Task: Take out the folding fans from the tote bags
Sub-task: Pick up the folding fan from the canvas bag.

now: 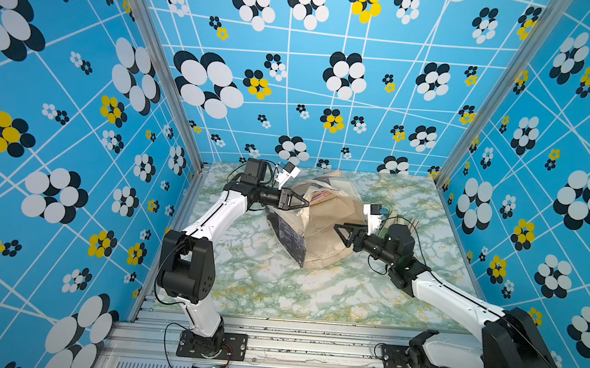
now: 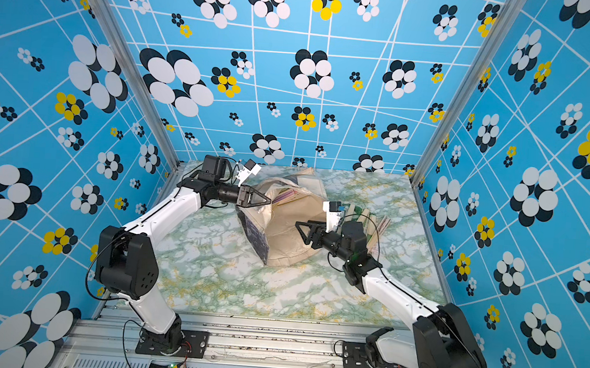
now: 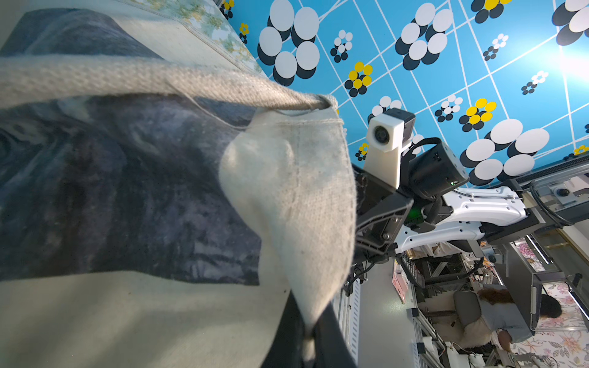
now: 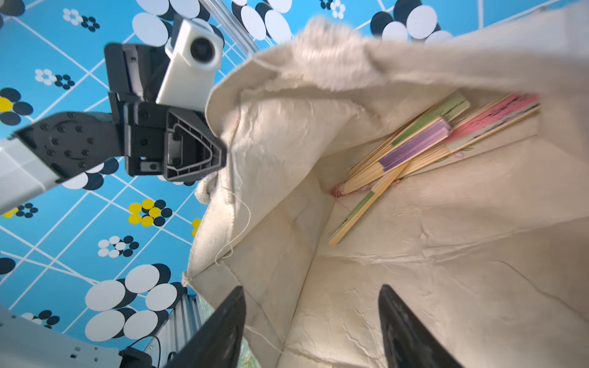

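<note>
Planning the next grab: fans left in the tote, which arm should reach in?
Right. The right claw is open and empty at the tote bag's mouth, facing the folding fans inside. The left claw is shut on the bag's rim, holding it open.

text: none legible | labels: none | numbers: none

In a top view the left arm runs from its base at 7 o'clock toward 1 o'clock. Its wrist bends so the left gripper points to 3 o'clock, jaws pinched on the tote bag rim. The right arm stretches from 5 o'clock toward 10 o'clock, and the right gripper has its jaws apart, holding nothing.
</note>
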Robot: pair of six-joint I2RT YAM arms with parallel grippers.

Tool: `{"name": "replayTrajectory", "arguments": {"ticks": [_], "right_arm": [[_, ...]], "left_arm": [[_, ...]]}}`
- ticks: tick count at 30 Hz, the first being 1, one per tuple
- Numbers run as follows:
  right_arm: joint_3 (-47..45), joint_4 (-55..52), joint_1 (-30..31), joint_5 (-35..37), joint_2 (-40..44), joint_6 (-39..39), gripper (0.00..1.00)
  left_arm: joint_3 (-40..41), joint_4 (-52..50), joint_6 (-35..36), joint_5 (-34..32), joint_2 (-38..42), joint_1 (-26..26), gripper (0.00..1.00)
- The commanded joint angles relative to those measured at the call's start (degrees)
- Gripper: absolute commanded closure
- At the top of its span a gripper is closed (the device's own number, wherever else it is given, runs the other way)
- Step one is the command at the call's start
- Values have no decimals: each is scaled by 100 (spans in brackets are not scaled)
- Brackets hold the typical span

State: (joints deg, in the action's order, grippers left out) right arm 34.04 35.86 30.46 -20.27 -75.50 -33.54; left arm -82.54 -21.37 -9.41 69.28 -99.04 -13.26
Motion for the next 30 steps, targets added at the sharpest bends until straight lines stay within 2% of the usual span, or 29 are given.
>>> {"name": "replayTrajectory", "arguments": {"ticks": [1,8,12,20,30], "right_arm": [[183,1189,378,624,-942,-343,33],[676,3257,646,1170,-3254,-1653,36],[1140,3969,637,1306,-4177,-2215,36],[2212,3343,584,1632,-4816,-2360,36],[2996,2792,428,2207,-5316,-2772,36]], "left_arm": [[-34,213,-48,296,152,-36,100],[-128,194,-72,358,122,-54,100],[-208,168,-57,381,111,-50,100],[-146,-90,201,475,157,-54,100],[1,-133,355,675,296,-41,100]]}}
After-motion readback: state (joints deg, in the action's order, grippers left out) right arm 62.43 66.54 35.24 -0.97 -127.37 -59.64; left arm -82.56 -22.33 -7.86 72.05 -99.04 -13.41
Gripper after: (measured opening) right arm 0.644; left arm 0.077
